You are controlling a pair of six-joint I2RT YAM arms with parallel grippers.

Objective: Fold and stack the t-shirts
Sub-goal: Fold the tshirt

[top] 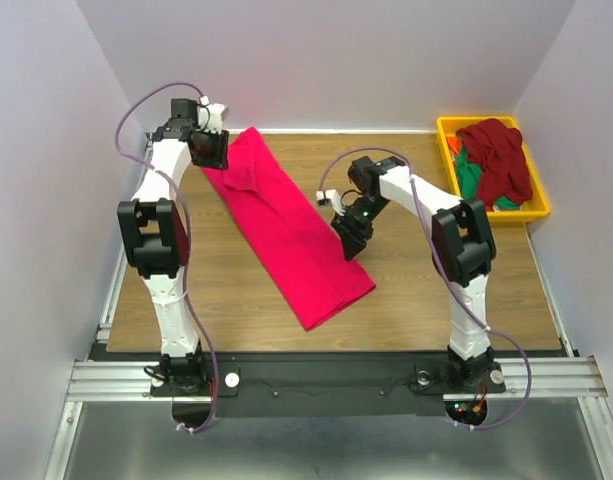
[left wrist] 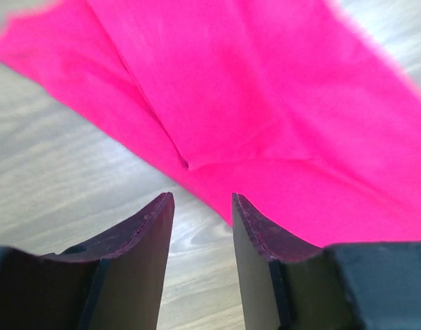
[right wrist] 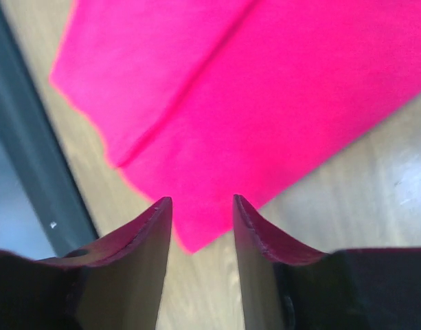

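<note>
The wooden bench [top: 416, 290] carries one pink shirt [top: 286, 235], folded into a long narrow band. The band lies flat and runs in a diagonal from the far left part of the bench to about the middle of the near side. The left arm [top: 156, 240] reaches to the far end of this band, and the right arm [top: 456, 240] bends inward to its right edge, closer to the near end. In the far right corner stands a yellow tray [top: 542, 205]. It holds a heap of other shirts: a maroon shirt [top: 498, 150] lies on top, a green shirt [top: 469, 178] shows under it on the left side, and only a small bit of an orange shirt [top: 455, 148] is visible. The left gripper [left wrist: 202, 197] has its fingers [left wrist: 152, 227] spread apart with nothing between them. Bare wood shows in the gap, and the pink cloth begins just beyond the tips, with a crease near them. The right gripper [right wrist: 202, 199] is also spread and holds nothing. One corner of the pink shirt lies under the gap between its fingers, and I cannot tell if the tips touch the cloth.
</note>
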